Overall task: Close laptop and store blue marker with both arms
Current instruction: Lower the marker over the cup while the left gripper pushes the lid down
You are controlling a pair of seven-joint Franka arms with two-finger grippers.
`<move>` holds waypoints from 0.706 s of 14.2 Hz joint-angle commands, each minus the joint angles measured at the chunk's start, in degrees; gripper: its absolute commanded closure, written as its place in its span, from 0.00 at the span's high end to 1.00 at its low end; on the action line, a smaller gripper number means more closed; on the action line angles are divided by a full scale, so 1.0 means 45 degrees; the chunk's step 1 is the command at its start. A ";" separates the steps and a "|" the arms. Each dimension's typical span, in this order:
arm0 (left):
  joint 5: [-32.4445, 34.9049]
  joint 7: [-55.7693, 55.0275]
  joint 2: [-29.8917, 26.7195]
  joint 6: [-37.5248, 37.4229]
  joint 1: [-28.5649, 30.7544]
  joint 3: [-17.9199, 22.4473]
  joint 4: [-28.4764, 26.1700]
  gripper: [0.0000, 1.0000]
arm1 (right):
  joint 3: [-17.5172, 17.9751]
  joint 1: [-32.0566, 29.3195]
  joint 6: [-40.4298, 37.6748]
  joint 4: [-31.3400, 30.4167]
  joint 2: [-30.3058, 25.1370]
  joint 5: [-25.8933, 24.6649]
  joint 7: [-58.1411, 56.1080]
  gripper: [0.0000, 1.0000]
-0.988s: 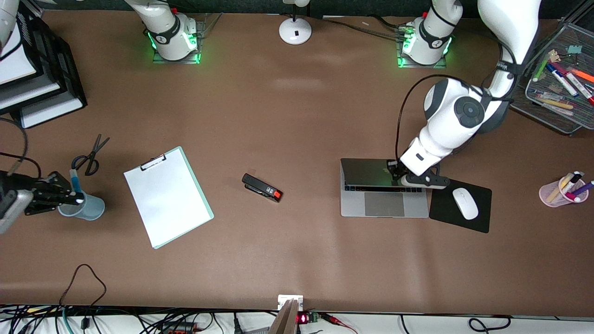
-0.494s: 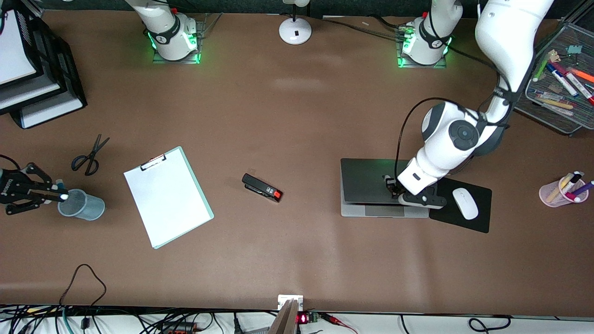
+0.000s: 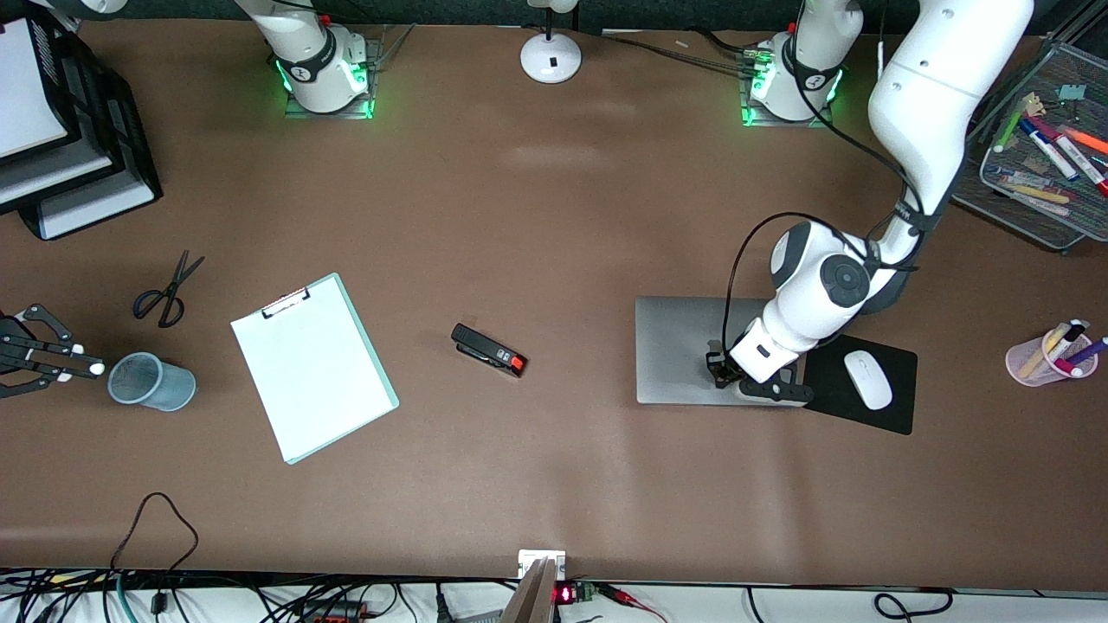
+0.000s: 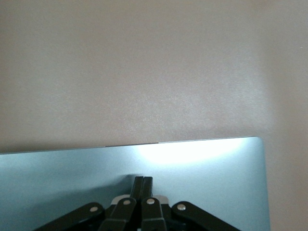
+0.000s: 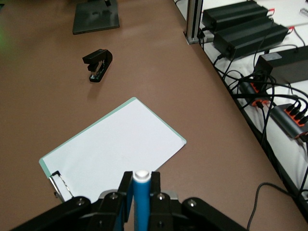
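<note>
The silver-grey laptop (image 3: 679, 346) lies closed on the table; it also shows in the left wrist view (image 4: 72, 178) and small in the right wrist view (image 5: 96, 21). My left gripper (image 3: 718, 370) is shut, with its fingertips (image 4: 143, 179) resting on the lid near the edge closest to the front camera. My right gripper (image 3: 82, 368) is shut on the blue marker (image 5: 141, 195), whose white end (image 3: 97, 369) points at the blue mesh cup (image 3: 152, 382). It hovers just beside the cup, at the right arm's end of the table.
A clipboard (image 3: 312, 368) with white paper, a black stapler (image 3: 489, 350) and scissors (image 3: 166, 290) lie on the table. A black mouse pad (image 3: 900, 407) with a white mouse (image 3: 867, 380) is beside the laptop. There is also a pink pen cup (image 3: 1047, 356), a mesh tray (image 3: 1030, 216), a lamp base (image 3: 550, 57) and black paper trays (image 3: 86, 164).
The laptop lid has gone from half open to fully closed under my left gripper. My right gripper with the blue marker has moved off the cup toward the right arm's end of the table.
</note>
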 commanded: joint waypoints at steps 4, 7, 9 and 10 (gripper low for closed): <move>0.0541 0.0076 0.0778 0.0853 -0.0067 0.0283 0.0415 0.00 | 0.0162 -0.0584 -0.0238 0.0225 0.1412 0.1852 -0.2095 0.00; 0.0580 0.0037 0.0681 0.0795 0.0011 0.0283 0.0395 0.00 | 0.0162 -0.0584 -0.0238 0.0206 0.1589 0.1872 -0.2273 0.00; 0.0581 -0.0002 0.0214 0.0504 0.0109 0.0264 0.0279 0.00 | 0.0162 -0.0642 -0.0238 0.0206 0.1804 0.1872 -0.2273 0.00; 0.0581 0.0037 -0.0195 -0.0388 0.0129 0.0264 0.0336 0.00 | 0.0162 -0.0759 -0.0257 0.0206 0.1940 0.1853 -0.2293 0.00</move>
